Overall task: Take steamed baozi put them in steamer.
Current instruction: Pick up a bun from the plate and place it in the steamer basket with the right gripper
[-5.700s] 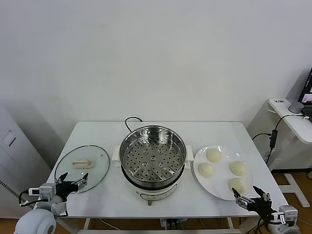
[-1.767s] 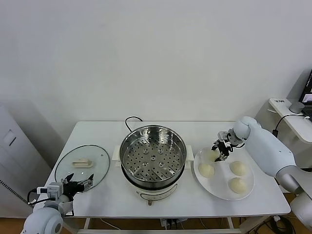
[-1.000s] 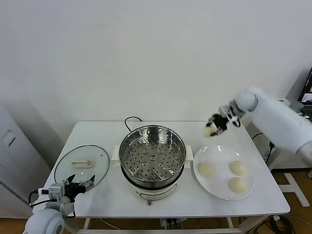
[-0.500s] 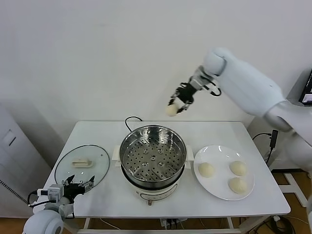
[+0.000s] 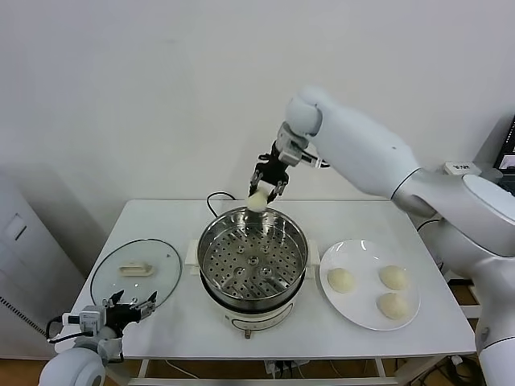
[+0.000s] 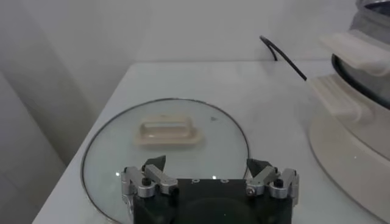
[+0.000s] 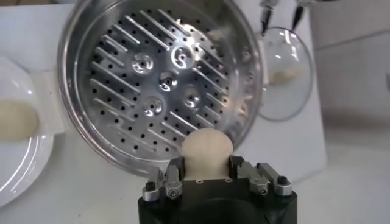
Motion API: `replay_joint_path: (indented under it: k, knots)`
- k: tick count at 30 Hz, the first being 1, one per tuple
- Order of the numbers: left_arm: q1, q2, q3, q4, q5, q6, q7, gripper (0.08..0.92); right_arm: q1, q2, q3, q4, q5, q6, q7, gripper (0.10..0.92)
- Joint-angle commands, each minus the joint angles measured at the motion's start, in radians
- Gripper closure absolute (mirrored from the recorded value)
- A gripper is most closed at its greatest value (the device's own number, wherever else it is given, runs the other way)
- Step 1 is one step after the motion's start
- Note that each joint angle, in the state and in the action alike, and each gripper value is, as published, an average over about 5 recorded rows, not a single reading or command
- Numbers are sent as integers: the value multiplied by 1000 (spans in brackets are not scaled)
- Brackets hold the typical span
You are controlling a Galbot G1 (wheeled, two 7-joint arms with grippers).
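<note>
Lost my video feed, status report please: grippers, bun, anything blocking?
Right gripper shut on a bun, above the steamer's back rim. Left gripper open, parked by the lid. Three buns on plate. Tray clear.

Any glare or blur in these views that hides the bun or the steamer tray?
Head view: even light, steamer rim glints. Right wrist view: bright streaks on the tray, holes readable; bun in the right claw slightly soft. Left wrist view: glass lid clear, pot edge soft.

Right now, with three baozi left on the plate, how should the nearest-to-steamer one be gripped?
Come straight down on that baozi and pinch its rounded sides at the widest part. It sits dome-up on the plate, apart from the others, leaving finger room.
</note>
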Motion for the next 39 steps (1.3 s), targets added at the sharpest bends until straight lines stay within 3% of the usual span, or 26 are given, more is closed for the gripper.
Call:
replay_joint_path:
  k: [1, 24, 28, 32, 39]
  knots:
    - [-2, -3, 3, -2, 2, 2, 0, 177, -93, 23, 20, 56, -140, 49, -10, 575]
    - [5, -4, 2, -4, 2, -1, 1, 177, -222, 79, 158, -1, -372, 49, 6, 549]
    - [5, -4, 2, -4, 2, -1, 2, 177, -229, 85, 165, -1, -389, 49, 19, 499]
    - [4, -5, 2, -4, 2, -1, 2, 177, -225, 83, 165, 5, -371, 49, 22, 397]
    - [4, -8, 2, -6, 2, 0, 1, 177, -99, 26, 93, 4, -138, 49, 19, 223]
